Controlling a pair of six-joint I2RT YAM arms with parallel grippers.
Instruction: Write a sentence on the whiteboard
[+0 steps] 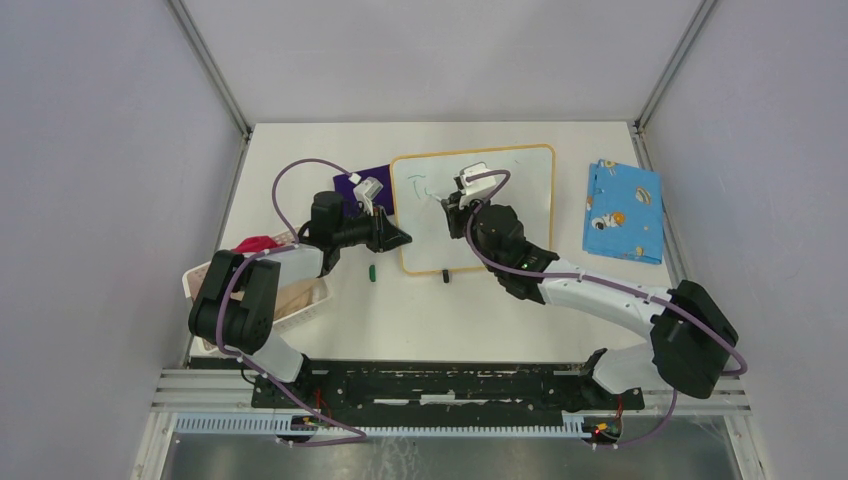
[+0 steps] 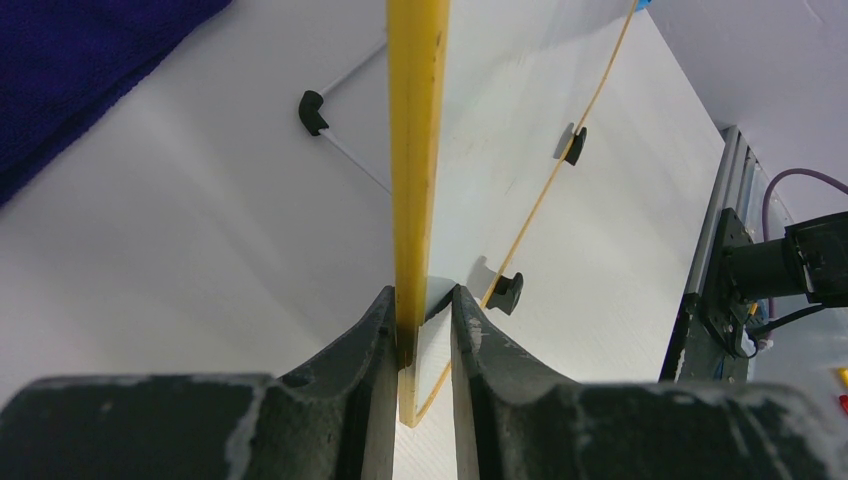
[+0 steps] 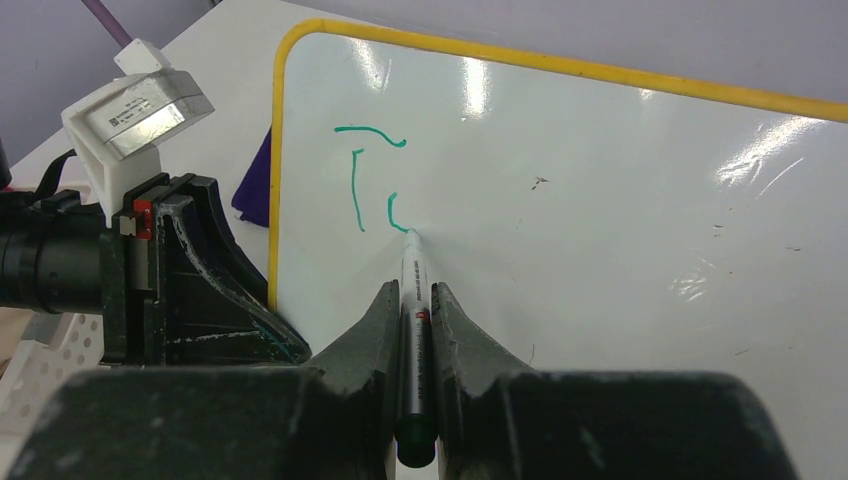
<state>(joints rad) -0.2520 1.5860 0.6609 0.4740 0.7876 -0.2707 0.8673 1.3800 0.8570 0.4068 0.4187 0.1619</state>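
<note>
Right gripper [image 3: 417, 300]: the fingers are pressed onto the barrel of a white marker pen [image 3: 411, 262] with a green tip. The tip touches the board surface.
Left gripper [image 2: 421, 305]: the fingers pinch the board's left edge, and its thin light-orange wooden frame [image 2: 416, 150] runs between the two pads.
Whiteboard [image 1: 515, 215]: a rounded rectangular white board propped up near the middle of the white table [image 1: 450, 320], between two cloths. Small black feet [image 1: 445, 275] sit at its near edge.
Sentence [image 3: 362, 170]: green handwritten marks in the board's far left corner. Only a "T" and a short curved stroke beside it are visible, and the stroke ends at the pen tip.
Dark purple cloth [image 1: 350, 180]: lies just beside the board's left edge, partly hidden by the left wrist.
Blue patterned cloth [image 1: 623, 210]: lies folded to the right of the board, apart from it.
Small green object [image 1: 372, 271]: lies on the table near the board's near left corner, close to the left gripper. It is too small to identify.
White slotted basket [image 1: 305, 300]: stands at the table's left side beside the left arm, with a red item [image 1: 255, 243] at its far end.
</note>
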